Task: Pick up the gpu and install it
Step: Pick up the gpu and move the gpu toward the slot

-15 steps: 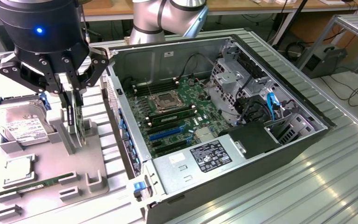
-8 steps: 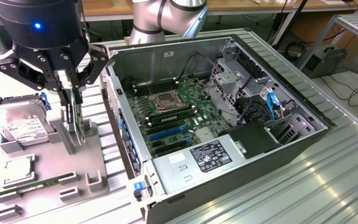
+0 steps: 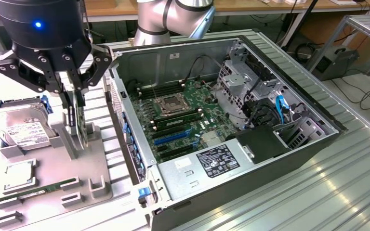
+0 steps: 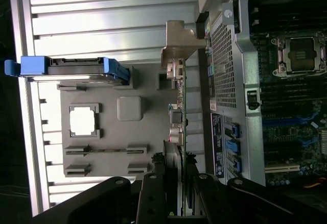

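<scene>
gpu [image 3: 75, 120] is a thin, flat, dark card. It hangs on edge from the gripper above the grey matte plastic tray [image 3: 98, 166], on the exterior view's left, just beside the case [image 3: 288, 159] and outside it. Wrist view has the card [image 4: 177, 117] edge-on, with small silver parts along that edge.

Gripper [image 3: 73, 91] is black, with angular linkage fingers and a blue LED on the body. It's directly over the card, and the jaws are mostly closed, one finger on each face of the top edge. In the wrist view [image 4: 176, 160] the pads look pressed against both faces, so I read it as clamped on the gpu. The card's bottom edge is clear of the tray.

On the same tray:
- silver drive [image 3: 18, 127] in a blue frame [image 4: 66, 67]
- square metal-lidded CPU [image 3: 19, 171]
- slim green RAM [image 3: 40, 189], standing on edge

The case is grey sheet steel with a perforated wall [image 4: 225, 55]. It lies open, with the green board [image 3: 185, 115] exposed and its blue and black slots showing. The table [image 3: 339, 183] is ribbed aluminium and shiny.
</scene>
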Tool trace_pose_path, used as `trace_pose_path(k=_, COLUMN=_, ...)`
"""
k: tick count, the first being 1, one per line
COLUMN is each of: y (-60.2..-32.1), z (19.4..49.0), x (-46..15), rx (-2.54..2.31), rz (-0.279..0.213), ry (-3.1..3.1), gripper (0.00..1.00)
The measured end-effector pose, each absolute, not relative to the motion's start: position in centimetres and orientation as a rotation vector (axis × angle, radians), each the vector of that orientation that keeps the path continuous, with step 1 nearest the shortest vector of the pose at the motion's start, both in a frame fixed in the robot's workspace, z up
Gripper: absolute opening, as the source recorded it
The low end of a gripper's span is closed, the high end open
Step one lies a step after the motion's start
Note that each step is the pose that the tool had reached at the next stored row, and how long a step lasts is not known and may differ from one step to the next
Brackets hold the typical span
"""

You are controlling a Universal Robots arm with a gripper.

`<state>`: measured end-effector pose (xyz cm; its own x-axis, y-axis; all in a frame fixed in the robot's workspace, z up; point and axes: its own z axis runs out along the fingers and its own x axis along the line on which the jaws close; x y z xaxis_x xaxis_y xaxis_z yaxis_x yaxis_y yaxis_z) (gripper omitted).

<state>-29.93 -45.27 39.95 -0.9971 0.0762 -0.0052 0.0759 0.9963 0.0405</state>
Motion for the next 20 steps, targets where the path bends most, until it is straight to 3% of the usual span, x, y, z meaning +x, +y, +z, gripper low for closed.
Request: trace_pose_path(k=20, y=-45.27, z=40.41, x=-29.93, rx=0.119, rz=0.063, ry=3.132, gripper=0.26)
